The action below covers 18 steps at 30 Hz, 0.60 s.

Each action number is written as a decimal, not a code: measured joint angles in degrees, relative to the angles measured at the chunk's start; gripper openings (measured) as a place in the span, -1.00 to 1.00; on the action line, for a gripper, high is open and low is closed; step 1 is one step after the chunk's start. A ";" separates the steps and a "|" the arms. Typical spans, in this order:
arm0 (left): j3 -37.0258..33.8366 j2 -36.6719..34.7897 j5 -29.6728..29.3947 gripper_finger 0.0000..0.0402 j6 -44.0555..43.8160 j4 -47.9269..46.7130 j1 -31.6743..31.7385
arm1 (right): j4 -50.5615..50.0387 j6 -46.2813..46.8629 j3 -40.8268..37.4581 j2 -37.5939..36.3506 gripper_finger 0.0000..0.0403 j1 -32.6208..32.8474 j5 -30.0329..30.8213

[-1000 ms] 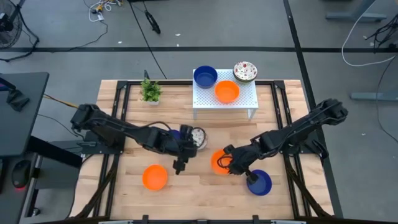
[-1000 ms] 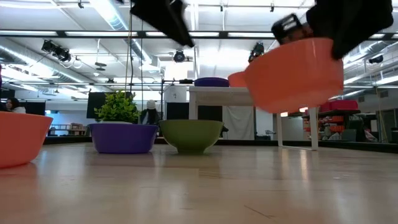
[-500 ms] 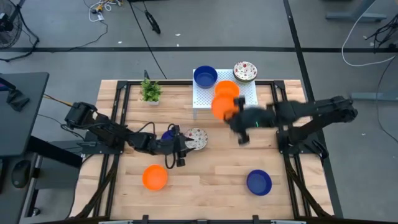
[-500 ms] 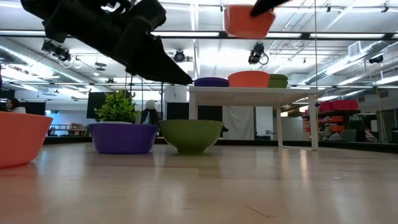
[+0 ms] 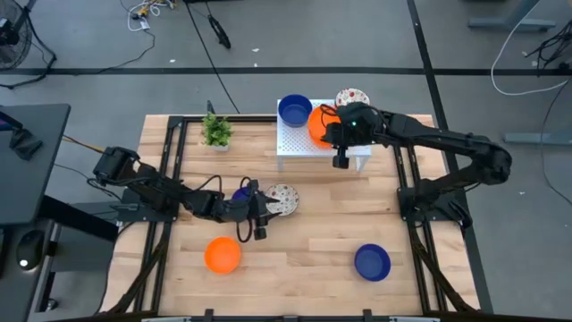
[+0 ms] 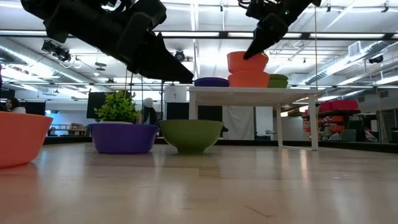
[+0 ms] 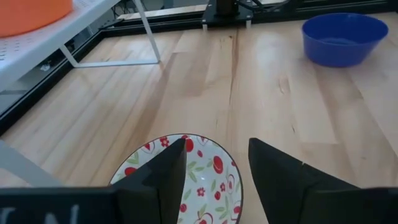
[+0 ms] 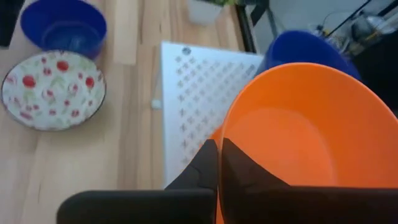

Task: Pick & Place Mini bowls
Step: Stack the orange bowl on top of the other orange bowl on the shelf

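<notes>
On the white perforated stand (image 5: 344,148) stand a blue bowl (image 5: 295,110), a speckled bowl (image 5: 352,101) and an orange bowl (image 6: 249,80). My right gripper (image 5: 329,128) is over that orange bowl, shut on a second orange bowl (image 8: 292,124). My left gripper (image 7: 214,152) is open and low over the table's middle. Its fingers stand either side of the rim of a speckled bowl (image 7: 199,180), which rests on the table beside a blue bowl (image 5: 243,191). An orange bowl (image 5: 222,255) and a blue bowl (image 5: 373,262) rest nearer the near edge. My right gripper holds the second orange bowl by its rim (image 8: 225,124), one finger inside and one outside, coming from the table's right. The bowl (image 6: 247,62) is tilted, and its bottom sits in the orange bowl on the stand. Whether my left gripper touches the speckled bowl cannot be told.
A small green potted plant (image 5: 216,131) stands near the far left corner. Black frame rails (image 5: 174,170) run along both sides of the wooden table. Bare wood lies between the stand and the near blue bowl.
My right gripper has carried the orange bowl up from the table's near middle toward the far edge, then lowered it onto the orange bowl on the stand. My left gripper has dropped toward the speckled bowl and then kept still.
</notes>
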 joint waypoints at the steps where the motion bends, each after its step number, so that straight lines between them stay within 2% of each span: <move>1: 0.00 0.00 0.00 -0.11 0.00 0.02 0.00 | -0.27 -0.07 -0.33 0.18 -1.00 -0.08 -0.09; 13: -0.03 0.02 0.03 -0.11 0.02 0.52 0.00 | -0.65 1.00 -3.20 1.12 -0.98 -1.94 0.09; 18: -0.04 0.02 0.04 -0.11 0.03 0.48 0.00 | -0.61 1.41 -3.20 1.12 -0.90 -2.32 0.11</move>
